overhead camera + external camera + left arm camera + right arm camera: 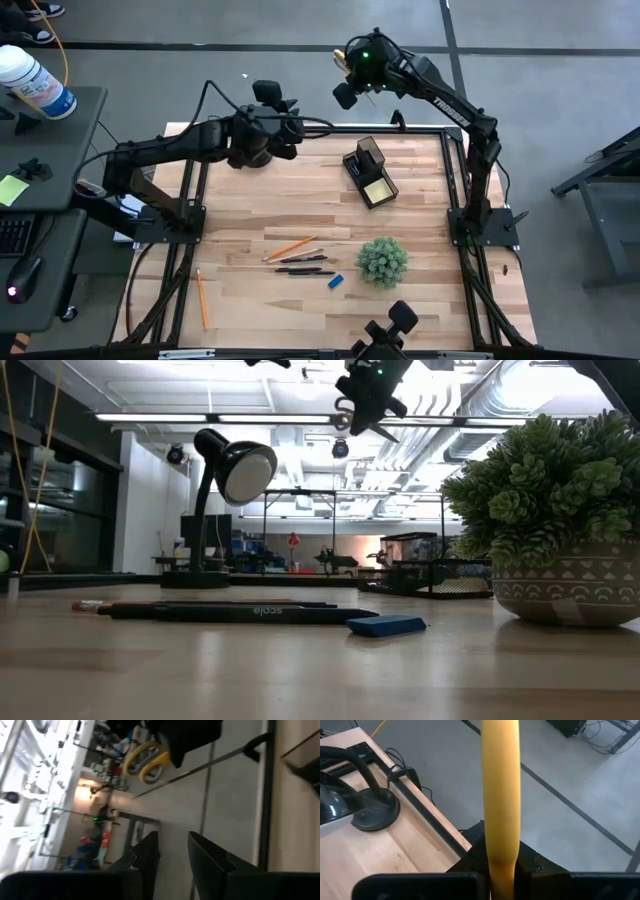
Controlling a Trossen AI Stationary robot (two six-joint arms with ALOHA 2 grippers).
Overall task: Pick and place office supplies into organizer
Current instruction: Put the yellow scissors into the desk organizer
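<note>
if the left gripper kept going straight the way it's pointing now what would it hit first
Probably the yellow-handled scissors held by the right gripper. They sit ahead of the left gripper, though depth is unclear; otherwise only floor beyond the table.

Grey floor (250, 25) (dark seams), bright ceiling lights (230, 417).

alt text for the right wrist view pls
The right gripper is shut on yellow-handled scissors, whose handle stands straight up the middle. Behind it lie grey floor, the wooden table's corner and the lamp's round black base.
</note>
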